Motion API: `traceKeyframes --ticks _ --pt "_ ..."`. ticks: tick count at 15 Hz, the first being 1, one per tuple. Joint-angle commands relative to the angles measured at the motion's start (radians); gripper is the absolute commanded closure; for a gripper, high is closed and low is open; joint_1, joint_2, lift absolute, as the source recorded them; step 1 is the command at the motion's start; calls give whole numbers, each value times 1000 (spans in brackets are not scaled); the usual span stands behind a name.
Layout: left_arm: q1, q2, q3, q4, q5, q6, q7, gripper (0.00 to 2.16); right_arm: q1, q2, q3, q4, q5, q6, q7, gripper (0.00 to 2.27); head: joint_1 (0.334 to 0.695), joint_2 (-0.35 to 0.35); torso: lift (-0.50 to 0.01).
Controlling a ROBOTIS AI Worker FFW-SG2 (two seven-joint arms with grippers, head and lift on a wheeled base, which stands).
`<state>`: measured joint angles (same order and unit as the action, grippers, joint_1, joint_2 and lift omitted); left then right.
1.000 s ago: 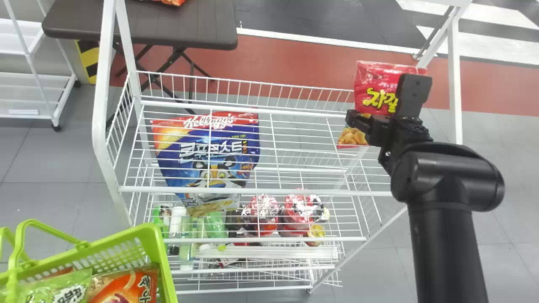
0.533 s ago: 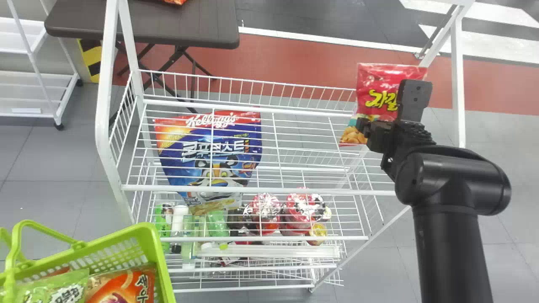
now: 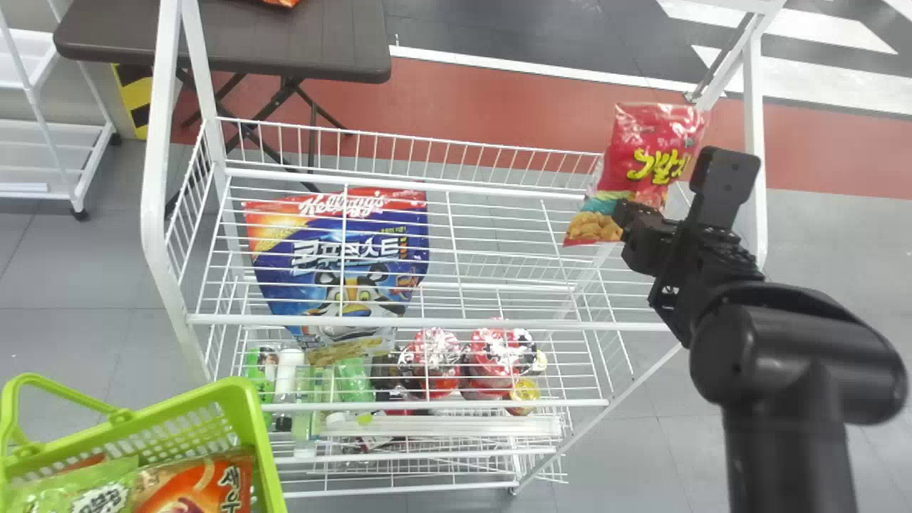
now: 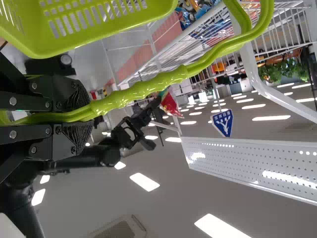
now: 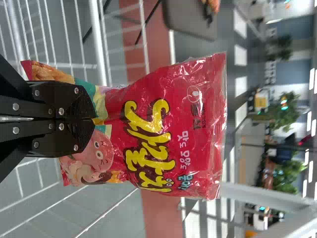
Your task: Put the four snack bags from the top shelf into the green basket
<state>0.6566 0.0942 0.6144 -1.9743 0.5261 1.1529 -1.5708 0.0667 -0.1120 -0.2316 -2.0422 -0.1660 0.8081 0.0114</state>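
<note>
Red snack bag point(image 3: 652, 153), lower part gripped by right tool point(image 3: 624, 212)

1 lime-green plastic basket point(image 3: 262, 442) with 1 orange glossy bag point(image 3: 192, 488) and 1 pale-green glossy bag point(image 3: 75, 484) inside, 1 red glossy snack bag point(image 3: 652, 142), 1 big blue cereal bag point(image 3: 342, 249)

The white wire rack point(image 3: 427, 324) occupies the center of the frame. Blue cereal bag point(image 3: 335, 246): behind upper wires. Bottles point(image 3: 288, 372) and red packages point(image 3: 436, 350): lower tier, lower center.
</note>
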Motion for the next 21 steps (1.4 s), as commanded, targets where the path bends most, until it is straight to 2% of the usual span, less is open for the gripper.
traceKeyframes --ticks 1,2,3,6,7,8,10,12,15,18,21 --pt "0 -1 1 0 0 0 -10 2148 111 0 21 -213 -115 53 28 2256 695 -194 0" --pt "0 -1 1 0 0 0 -10 2148 160 0 43 -291 -176 72 55 2256 695 -170 0" --pt "0 -1 1 0 0 0 -10 2148 196 0 61 -346 -237 99 70 2256 695 -107 0" --pt "0 -1 1 0 2 0 -10 2148 259 -3 158 -400 -443 176 157 2256 695 33 0" --pt "0 1 1 0 2 0 -10 2148 260 -8 224 -398 -466 225 185 2256 695 86 0" --pt "-2 1 1 0 2 0 -10 2148 260 -9 287 -389 -475 256 202 2256 695 216 0" --pt "-5 1 -1 0 3 0 -10 2148 239 -11 433 -337 -489 302 228 2256 695 341 0" --pt "-5 1 -1 0 6 0 -10 2148 194 -11 517 -263 -557 326 228 2256 695 350 0" --pt "0 1 4 -1 15 0 -10 2148 133 -9 571 -138 -662 388 225 2256 695 350 0" --pt "3 1 5 -5 22 0 -10 2148 125 -8 581 -90 -673 489 190 2256 695 350 0" --pt "0 1 1 -6 22 0 -10 2148 93 -9 578 -90 -698 695 104 2256 695 350 0"
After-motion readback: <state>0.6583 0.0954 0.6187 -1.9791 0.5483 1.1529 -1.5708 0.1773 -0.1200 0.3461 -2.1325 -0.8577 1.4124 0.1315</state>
